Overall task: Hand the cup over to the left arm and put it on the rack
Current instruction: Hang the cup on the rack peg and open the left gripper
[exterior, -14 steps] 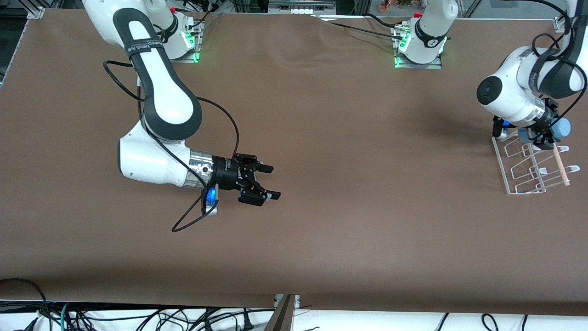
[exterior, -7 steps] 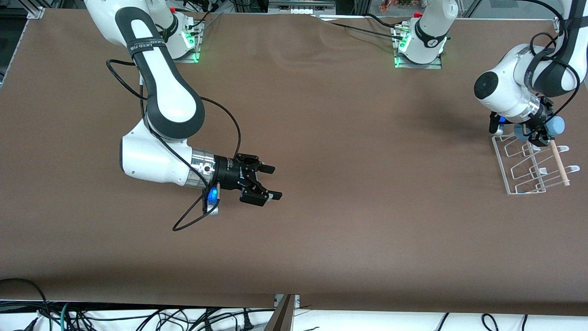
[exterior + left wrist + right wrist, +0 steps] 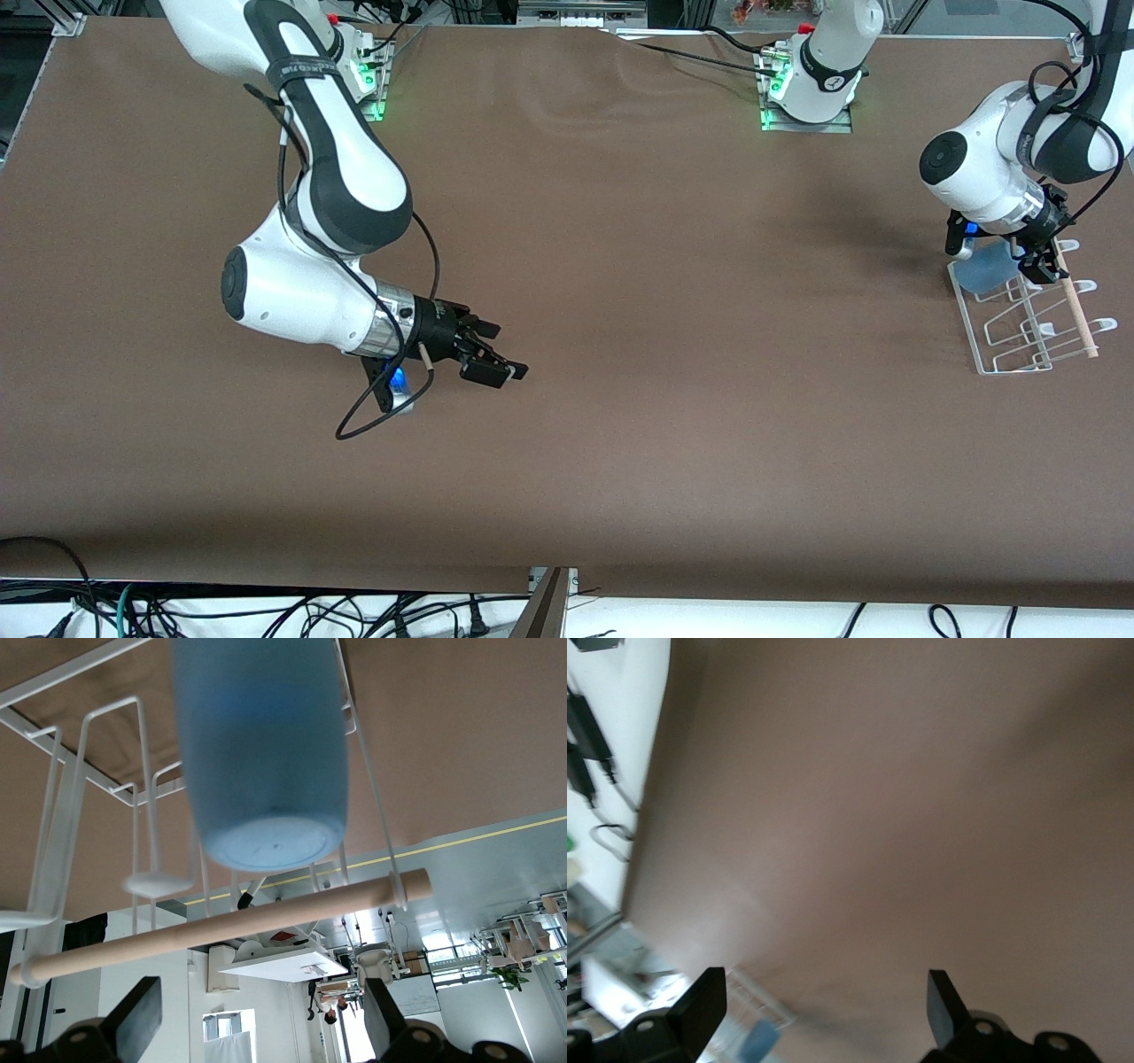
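Front view, cup (image 3: 985, 268): smooth light-blue plastic, lying on the white wire rack (image 3: 1019, 328) at the left arm's end of the brown bench (image 3: 673, 354).
Front view, right claw (image 3: 507, 365): fingers apart, empty, over bare bench.
Left wrist view, left claw (image 3: 266, 1028): fingers spread, clear of the tapered cup (image 3: 261, 744); pale wooden rod (image 3: 221, 926) between them.
Right wrist view: matte bench (image 3: 904, 815).

Light-blue plastic tumbler cup (image 3: 985, 269): one
White wire drying rack (image 3: 1028, 321): one
Pale wooden rod (image 3: 1075, 307): one
Black two-finger pincers: two, left pincer (image 3: 1035, 257), right pincer (image 3: 505, 365)
Brown surface (image 3: 673, 354): one
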Controlling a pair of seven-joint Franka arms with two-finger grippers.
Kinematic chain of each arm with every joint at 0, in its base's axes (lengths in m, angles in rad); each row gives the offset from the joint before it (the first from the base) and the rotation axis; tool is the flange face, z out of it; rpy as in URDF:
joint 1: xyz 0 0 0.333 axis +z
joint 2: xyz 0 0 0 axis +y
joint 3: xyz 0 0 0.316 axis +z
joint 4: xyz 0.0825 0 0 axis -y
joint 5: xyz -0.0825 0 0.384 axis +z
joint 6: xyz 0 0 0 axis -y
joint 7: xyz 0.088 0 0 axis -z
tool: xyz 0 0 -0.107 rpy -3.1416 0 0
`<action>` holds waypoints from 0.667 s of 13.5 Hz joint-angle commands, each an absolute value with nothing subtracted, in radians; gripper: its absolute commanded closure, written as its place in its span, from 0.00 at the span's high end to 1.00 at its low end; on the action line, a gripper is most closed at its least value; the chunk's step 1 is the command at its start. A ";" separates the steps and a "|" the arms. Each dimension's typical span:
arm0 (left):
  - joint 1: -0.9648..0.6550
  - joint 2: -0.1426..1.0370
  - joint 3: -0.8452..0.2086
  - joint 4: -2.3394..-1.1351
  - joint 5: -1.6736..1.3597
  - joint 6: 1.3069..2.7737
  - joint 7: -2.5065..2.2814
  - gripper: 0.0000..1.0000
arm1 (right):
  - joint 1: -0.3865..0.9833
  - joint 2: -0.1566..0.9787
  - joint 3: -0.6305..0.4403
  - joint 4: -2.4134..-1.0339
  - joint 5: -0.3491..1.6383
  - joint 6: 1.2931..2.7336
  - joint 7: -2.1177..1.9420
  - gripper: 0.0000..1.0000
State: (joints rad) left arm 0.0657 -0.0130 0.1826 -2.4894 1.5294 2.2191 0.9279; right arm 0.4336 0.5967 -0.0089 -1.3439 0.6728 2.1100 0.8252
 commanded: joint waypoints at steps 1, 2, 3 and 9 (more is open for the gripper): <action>0.057 -0.104 0.170 -2.450 1.364 2.211 0.956 1.00 | 0.431 0.494 -0.005 -1.430 0.463 2.057 0.738 1.00; 0.057 -0.115 0.143 -2.395 1.192 2.162 0.991 1.00 | 0.431 0.470 -0.006 -1.434 0.368 2.004 0.677 1.00; 0.055 -0.112 0.106 -2.313 1.005 2.079 1.024 1.00 | 0.423 0.442 -0.012 -1.433 0.291 1.938 0.590 1.00; 0.017 -0.046 -0.014 -1.861 0.347 1.713 0.892 1.00 | 0.408 0.162 -0.212 -1.579 0.215 1.692 0.092 1.00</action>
